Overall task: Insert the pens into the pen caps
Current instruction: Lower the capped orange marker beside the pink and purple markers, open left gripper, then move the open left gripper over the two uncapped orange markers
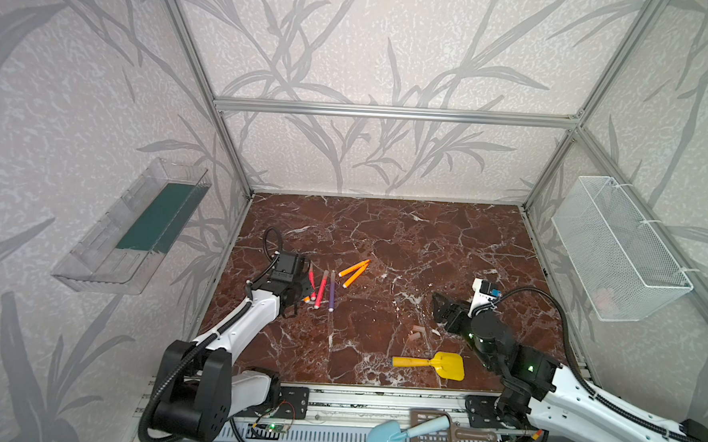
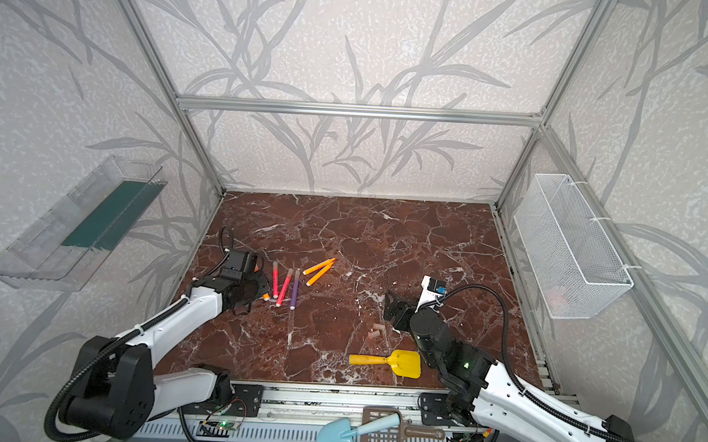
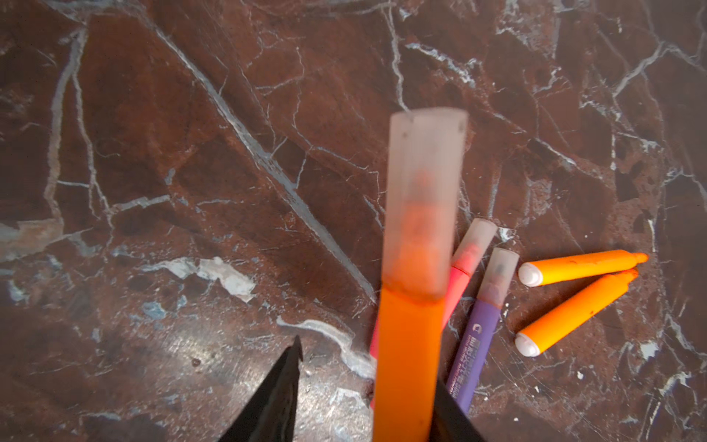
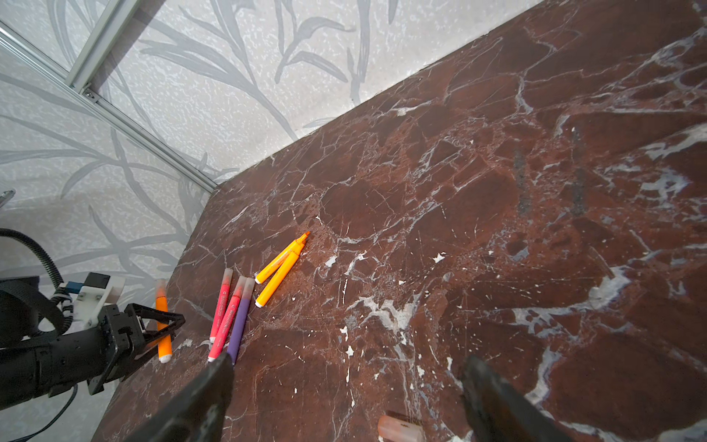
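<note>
I read the table in both top views like a clock, with the far wall at 12. My left gripper point(image 1: 301, 290) sits at about 9 o'clock. Its jaws are partly spread. In the left wrist view one finger point(image 3: 285, 382) stands clear of the capped orange pen point(image 3: 409, 344), so nothing is pinched. I judge that this pen is being laid down beside the finished ones. Its frosted cap point(image 3: 424, 191) points roughly to 12 and its white butt sits low toward 6, with the long axis along the row.

Just beside it, two pink pens point(image 1: 312, 276) point(image 1: 321, 289) and a purple pen point(image 1: 332, 291) lie capped and nearly parallel, caps toward 12. I take this to be a done pile, kept out of the way.

Two bare orange pens point(image 1: 354, 272) make a narrow V. Their tips meet toward 2 o'clock and their white ends splay toward 7.

My right gripper point(image 4: 344, 394) hangs empty at about 4 o'clock with its jaws spread wide. It is above two loose caps point(image 1: 417, 333), probably ready to take one. A yellow shovel point(image 1: 432, 364) lies idle near 5.
</note>
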You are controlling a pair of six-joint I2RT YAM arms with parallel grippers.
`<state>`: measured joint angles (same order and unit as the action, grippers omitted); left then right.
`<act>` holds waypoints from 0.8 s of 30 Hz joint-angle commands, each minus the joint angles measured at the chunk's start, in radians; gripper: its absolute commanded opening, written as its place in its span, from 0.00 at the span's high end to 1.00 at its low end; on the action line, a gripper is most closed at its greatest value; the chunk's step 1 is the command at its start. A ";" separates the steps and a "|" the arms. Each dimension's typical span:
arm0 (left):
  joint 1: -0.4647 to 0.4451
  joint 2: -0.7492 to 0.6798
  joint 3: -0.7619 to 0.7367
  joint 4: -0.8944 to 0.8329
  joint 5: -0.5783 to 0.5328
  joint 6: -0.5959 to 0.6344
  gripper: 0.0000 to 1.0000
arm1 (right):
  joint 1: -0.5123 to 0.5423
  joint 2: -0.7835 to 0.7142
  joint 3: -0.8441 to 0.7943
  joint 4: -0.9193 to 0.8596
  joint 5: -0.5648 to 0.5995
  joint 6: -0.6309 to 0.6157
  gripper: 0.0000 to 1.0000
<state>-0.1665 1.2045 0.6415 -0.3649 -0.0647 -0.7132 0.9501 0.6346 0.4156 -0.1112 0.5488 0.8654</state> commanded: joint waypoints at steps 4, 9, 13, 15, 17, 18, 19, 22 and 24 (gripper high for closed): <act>-0.113 -0.072 -0.011 0.054 0.003 0.101 0.52 | -0.016 0.005 0.002 -0.011 0.007 -0.017 0.08; -0.304 -0.017 0.075 0.017 -0.212 0.148 0.52 | -0.019 0.013 0.000 -0.001 -0.001 -0.015 0.07; -0.302 0.027 0.042 0.066 -0.243 0.104 0.76 | -0.019 0.011 -0.001 -0.006 -0.008 -0.012 0.08; -0.301 0.056 0.049 0.078 -0.211 0.103 0.78 | -0.019 0.005 -0.003 -0.011 -0.009 -0.010 0.07; -0.301 0.097 0.065 0.084 -0.172 0.096 0.78 | -0.020 -0.005 -0.007 -0.013 -0.009 -0.010 0.08; -0.300 0.121 0.073 0.085 -0.156 0.087 0.78 | -0.020 -0.010 -0.009 -0.014 -0.009 -0.009 0.08; -0.297 0.146 0.081 0.086 -0.139 0.079 0.78 | -0.020 -0.015 -0.011 -0.015 -0.009 -0.008 0.08; -0.285 0.207 0.093 0.103 -0.072 0.067 0.78 | -0.020 -0.024 -0.015 -0.016 -0.008 -0.009 0.08; -0.266 0.235 0.083 0.151 0.011 0.060 0.78 | -0.020 -0.020 -0.025 0.005 -0.021 -0.011 0.08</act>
<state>-0.4511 1.4170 0.7048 -0.2638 -0.1459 -0.6247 0.9340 0.6212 0.4126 -0.1089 0.5339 0.8627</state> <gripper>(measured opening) 0.221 0.924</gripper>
